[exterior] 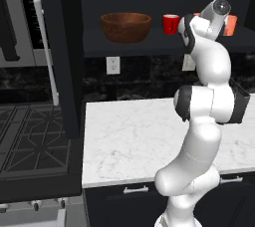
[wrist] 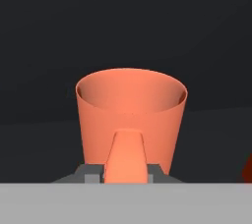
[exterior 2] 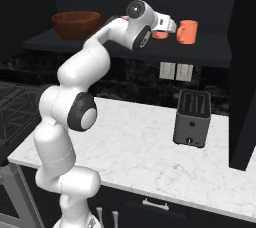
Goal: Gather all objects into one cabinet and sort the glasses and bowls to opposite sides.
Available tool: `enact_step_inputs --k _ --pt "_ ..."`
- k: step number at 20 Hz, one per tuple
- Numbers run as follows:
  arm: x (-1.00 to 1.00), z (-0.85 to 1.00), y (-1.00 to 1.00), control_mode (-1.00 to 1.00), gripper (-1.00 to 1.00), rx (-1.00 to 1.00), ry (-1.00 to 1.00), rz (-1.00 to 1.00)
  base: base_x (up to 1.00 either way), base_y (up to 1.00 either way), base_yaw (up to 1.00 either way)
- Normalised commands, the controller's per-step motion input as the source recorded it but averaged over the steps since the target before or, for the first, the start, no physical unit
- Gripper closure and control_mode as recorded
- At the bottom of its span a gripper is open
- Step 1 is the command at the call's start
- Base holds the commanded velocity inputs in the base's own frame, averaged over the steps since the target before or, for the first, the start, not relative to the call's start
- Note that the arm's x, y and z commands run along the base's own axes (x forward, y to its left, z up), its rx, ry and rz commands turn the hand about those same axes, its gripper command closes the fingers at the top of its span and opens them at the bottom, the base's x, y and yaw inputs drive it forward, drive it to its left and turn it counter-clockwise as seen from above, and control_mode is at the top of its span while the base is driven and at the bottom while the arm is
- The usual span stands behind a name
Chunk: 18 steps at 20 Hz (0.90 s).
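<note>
Gripper (wrist: 126, 176) pinching the handle of an orange cup (wrist: 131, 120) upright on the cabinet shelf (exterior 2: 200, 52), far right of the wooden bowl (exterior: 126, 26), keeping cups opposite it.

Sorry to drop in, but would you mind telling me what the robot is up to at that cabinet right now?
The arm reaches up to the black cabinet shelf, its gripper on the handle of a salmon-orange cup; whether it is gripping or letting go is unclear. The cup stands upright on the shelf. Another salmon-orange cup stands just to the right, and a red cup and the wooden bowl sit further left.
</note>
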Motion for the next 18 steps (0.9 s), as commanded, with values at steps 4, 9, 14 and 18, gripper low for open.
enact_step_inputs --k 4,9,14,18 --pt "-0.30 -0.13 -0.23 -1.00 -1.00 0.00 0.00 0.00 0.00 0.00 0.00" --pt "-0.62 0.00 0.00 -1.00 -1.00 0.05 -0.10 0.00 0.00 0.00 0.00" --pt "-0.90 0.02 0.20 -1.00 -1.00 0.15 -0.19 0.03 0.00 0.00 0.00" --pt "-1.00 0.00 0.33 -1.00 -1.00 0.15 -0.24 0.05 0.00 0.00 0.00"
